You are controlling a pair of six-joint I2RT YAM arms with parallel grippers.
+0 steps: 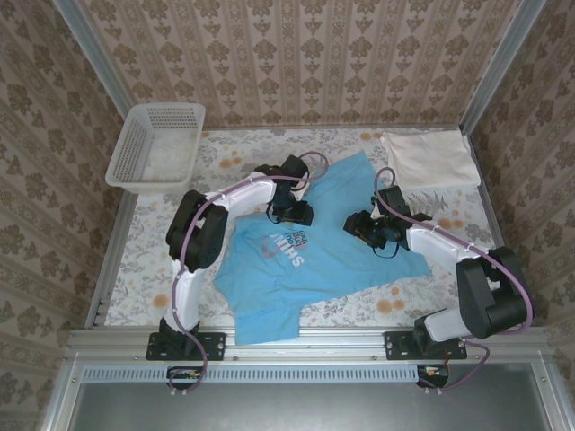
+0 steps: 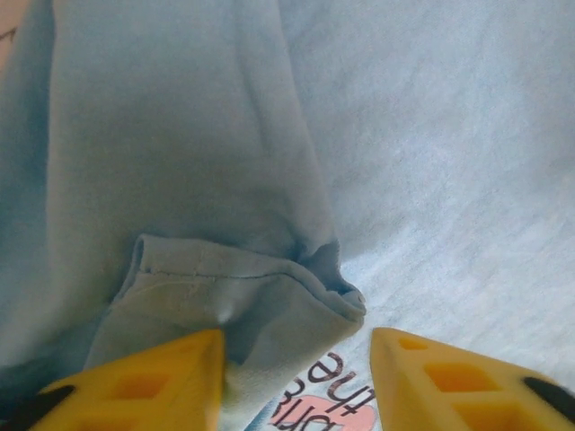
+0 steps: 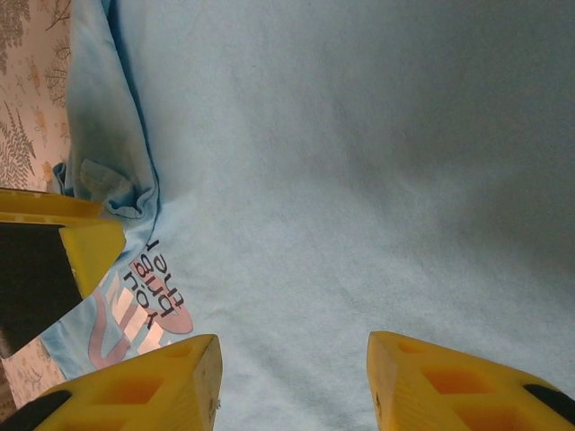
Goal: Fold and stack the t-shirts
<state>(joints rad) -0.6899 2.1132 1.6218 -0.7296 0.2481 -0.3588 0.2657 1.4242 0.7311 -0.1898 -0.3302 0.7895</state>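
Matt blue cloth t-shirt (image 1: 332, 260), white plastic mesh basket (image 1: 157, 144), brushed metal rail (image 1: 305, 339)

Top view: even, diffuse light. The table (image 1: 135, 260) is sharp from edge to edge, and shadows on it are soft and short. Wrist views: dimmer. The light blue t-shirt (image 2: 431, 135) darkens toward the left edge in the left view and toward the upper right corner in the right view. The yellow fingers (image 2: 153, 382) are slightly blurred.

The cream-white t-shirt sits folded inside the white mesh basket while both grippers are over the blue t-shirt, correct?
No. The top external view shows the cream-white t-shirt folded on the table at its far right corner; the white mesh basket stands far left. The left gripper and right gripper are indeed over the blue t-shirt.
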